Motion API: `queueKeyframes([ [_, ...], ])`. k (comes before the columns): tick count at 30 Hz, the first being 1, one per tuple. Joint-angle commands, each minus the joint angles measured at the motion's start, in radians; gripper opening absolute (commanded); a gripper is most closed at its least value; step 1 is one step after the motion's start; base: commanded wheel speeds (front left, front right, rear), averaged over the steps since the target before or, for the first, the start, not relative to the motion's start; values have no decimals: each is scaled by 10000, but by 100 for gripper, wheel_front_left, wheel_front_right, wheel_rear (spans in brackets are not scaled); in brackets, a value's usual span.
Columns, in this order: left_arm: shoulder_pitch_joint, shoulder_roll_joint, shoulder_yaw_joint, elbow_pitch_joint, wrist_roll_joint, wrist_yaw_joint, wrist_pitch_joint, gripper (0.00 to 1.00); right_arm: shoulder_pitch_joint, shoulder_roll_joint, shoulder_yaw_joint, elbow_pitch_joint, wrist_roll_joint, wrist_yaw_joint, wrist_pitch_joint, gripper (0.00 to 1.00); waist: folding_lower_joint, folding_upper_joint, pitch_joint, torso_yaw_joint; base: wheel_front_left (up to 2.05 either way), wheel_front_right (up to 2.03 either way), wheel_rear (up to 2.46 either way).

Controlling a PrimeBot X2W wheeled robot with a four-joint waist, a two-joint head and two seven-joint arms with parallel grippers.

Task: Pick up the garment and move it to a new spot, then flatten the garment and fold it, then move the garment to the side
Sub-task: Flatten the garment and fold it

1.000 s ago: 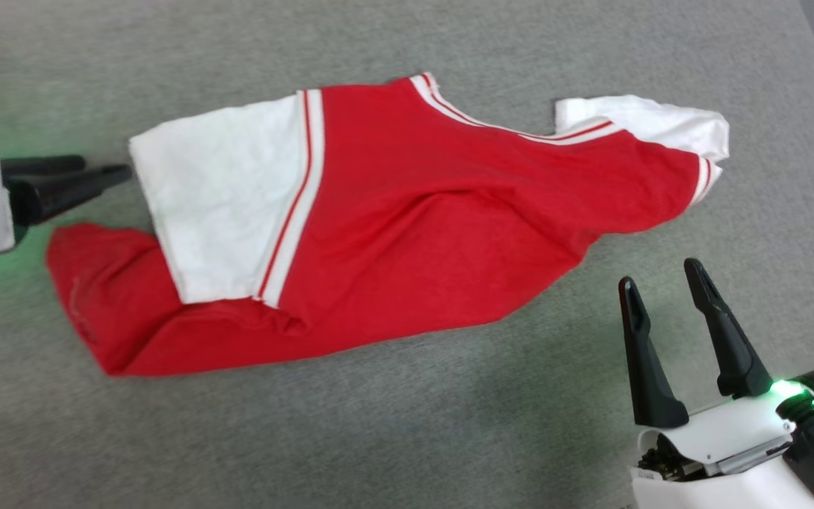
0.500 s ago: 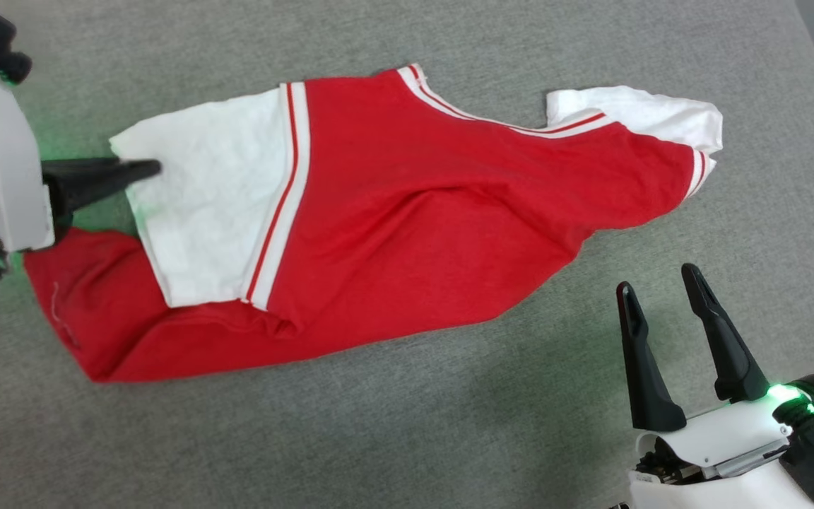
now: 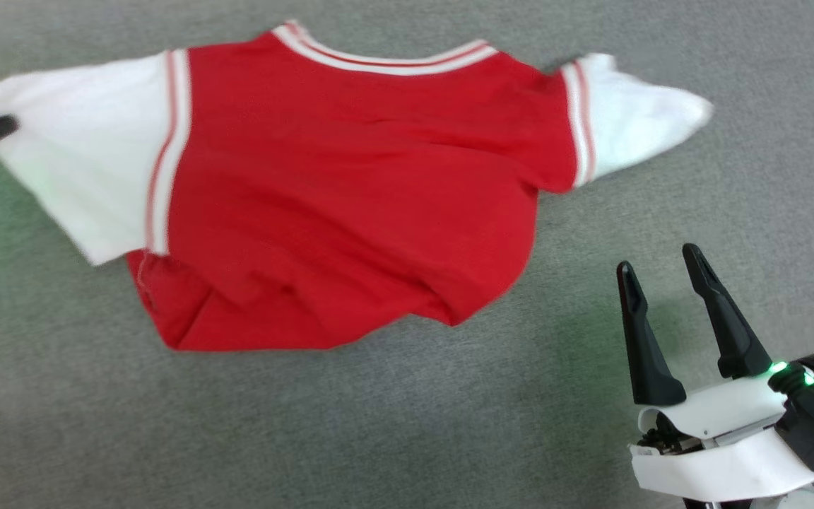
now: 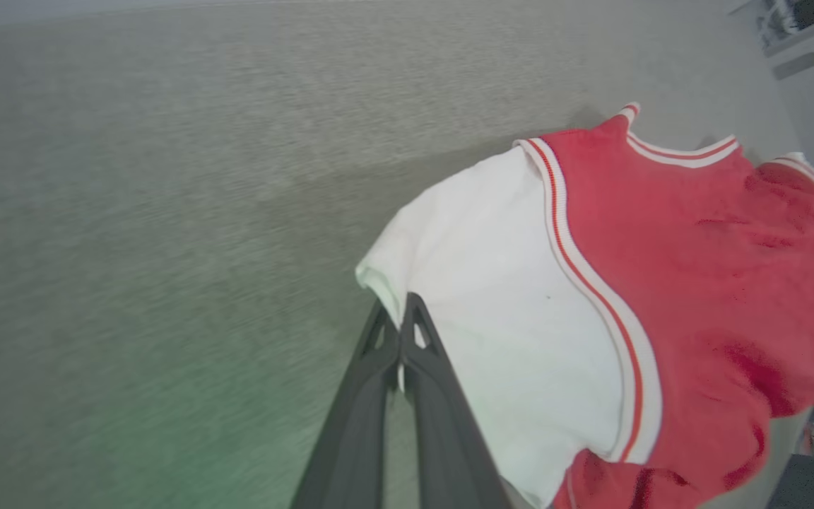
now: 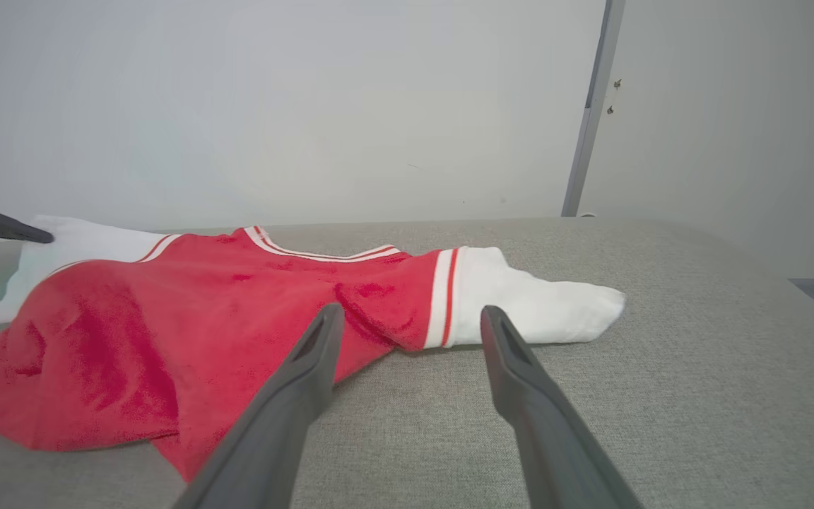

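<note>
The garment [image 3: 350, 212] lies spread across the grey counter [image 3: 379, 438], in the far half of the head view, red body in the middle and a white sleeve at each end. Its striped neck trim [image 3: 386, 62] is at the far edge and its hem [image 3: 273, 332] is bunched on the side nearer the robot. The left tool [image 3: 6, 127] has its two dark fingers pressed together on the outer edge of the sleeve [image 3: 82, 162] on the robot's left; the left wrist view shows the white cloth pinched between the tips. That sleeve is drawn out taut toward the tool, and in the right wrist view it sits raised above the counter, with the red cloth below it sagging in folds. The other sleeve [image 3: 633, 127] rests flat on the counter, pointing to the robot's right. The cloth is somewhat blurred in the head view. The right tool [image 3: 658, 260] is at the lower right, fingers apart and holding nothing, close to the garment's near right corner but not touching it. A pale wall [image 5: 308, 106] stands behind the counter.
</note>
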Motion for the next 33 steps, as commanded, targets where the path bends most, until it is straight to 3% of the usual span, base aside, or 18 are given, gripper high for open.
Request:
queueKeyframes([
  [1, 130, 90, -64, 94, 158, 19, -109, 0, -95, 24, -20, -5, -9, -18, 36, 100, 0, 0, -214, 246, 0, 0, 0],
  [7, 189, 174, -391, 1130, 888, 19, -931, 0, -179, 24, -60, -168, -114, -18, 343, 100, 0, 0, -290, 376, 0, 0, 0],
  [13, 177, -257, -702, 1434, 1005, 19, -1681, 0, 70, 24, -246, -393, -173, -18, 612, 100, 0, 0, -456, 478, 0, 0, 0],
  [14, 184, -320, -775, 1378, 1031, 19, -1772, 29, 88, 26, -290, -428, -186, -17, 651, 100, 0, 0, -502, 513, 0, 0, 0],
  [15, 199, -387, -824, 1333, 1040, 17, -1914, 80, 92, 24, -332, -454, -193, -17, 733, 100, 0, 0, -558, 555, 0, 0, 0],
  [16, 199, -451, -874, 1266, 1076, 17, -2084, 100, 71, 24, -350, -478, -212, -17, 810, 100, 0, 0, -615, 605, 0, 0, 0],
  [21, 444, -358, -1237, 801, 1595, 19, -3613, 100, -91, 24, -382, -426, -475, -17, 1373, 100, 0, 0, -966, 986, 0, 0, 0],
  [29, 1916, -497, -1574, 171, 1932, 19, -7795, 100, -755, -139, -449, 302, -1342, -18, 3014, 100, 0, 0, -1456, 1980, 0, 0, 0],
  [33, 2881, -784, -1033, 83, 2341, 19, -8504, 100, -1610, -617, -307, 765, -1396, -18, 4136, 100, 0, 0, -1434, 2476, 0, 0, 0],
])
